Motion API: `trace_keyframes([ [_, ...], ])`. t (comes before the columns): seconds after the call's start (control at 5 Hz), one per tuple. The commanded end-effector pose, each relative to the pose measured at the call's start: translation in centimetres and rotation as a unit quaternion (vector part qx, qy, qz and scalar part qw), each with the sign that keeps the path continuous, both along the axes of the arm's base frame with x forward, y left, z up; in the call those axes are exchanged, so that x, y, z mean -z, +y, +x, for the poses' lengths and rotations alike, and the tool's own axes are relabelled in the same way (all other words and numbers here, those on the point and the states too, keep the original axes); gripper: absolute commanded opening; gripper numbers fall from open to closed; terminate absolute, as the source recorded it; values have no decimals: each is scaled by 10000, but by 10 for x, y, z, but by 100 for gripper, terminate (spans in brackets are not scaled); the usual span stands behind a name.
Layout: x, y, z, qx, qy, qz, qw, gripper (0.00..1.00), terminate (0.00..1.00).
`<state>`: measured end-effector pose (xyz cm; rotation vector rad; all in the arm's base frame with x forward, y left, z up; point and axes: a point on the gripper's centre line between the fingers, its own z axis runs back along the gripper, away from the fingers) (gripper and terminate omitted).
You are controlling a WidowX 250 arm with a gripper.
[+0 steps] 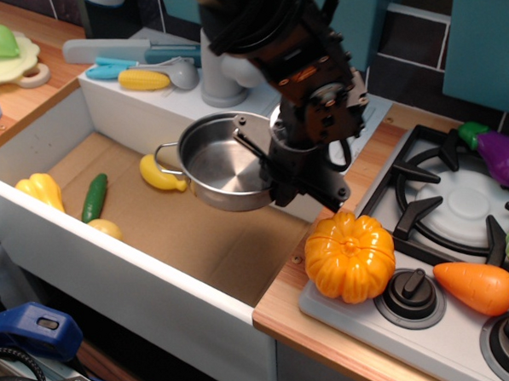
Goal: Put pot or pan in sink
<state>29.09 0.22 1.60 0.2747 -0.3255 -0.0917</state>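
The shiny steel pot [222,165] hangs in the air over the right part of the white sink [121,257], above its brown floor. My black gripper [271,174] is shut on the pot's right rim and holds it roughly level. One wire loop handle sticks out on the pot's left side; the other is hidden by the gripper. The grey faucet [222,68] stands just behind the pot.
In the sink lie a yellow banana [161,174], a green cucumber [94,197] and a yellow pepper [41,191]. An orange pumpkin [349,255] sits on the counter right of the sink. The stove [460,205] holds a carrot [475,286] and an eggplant [500,156]. Corn [144,78] lies on the ledge behind.
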Motion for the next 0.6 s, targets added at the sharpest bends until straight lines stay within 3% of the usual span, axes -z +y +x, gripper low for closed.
trace_keyframes([
  [0.0, 18, 14, -3, -220, -259, -36, 9994, 0, 0],
  [0.2, 46, 21, -6, -518, -246, -405, 9975, 0, 0],
  [0.4, 47, 31, -10, -455, -140, -458, 9978, 0, 0],
])
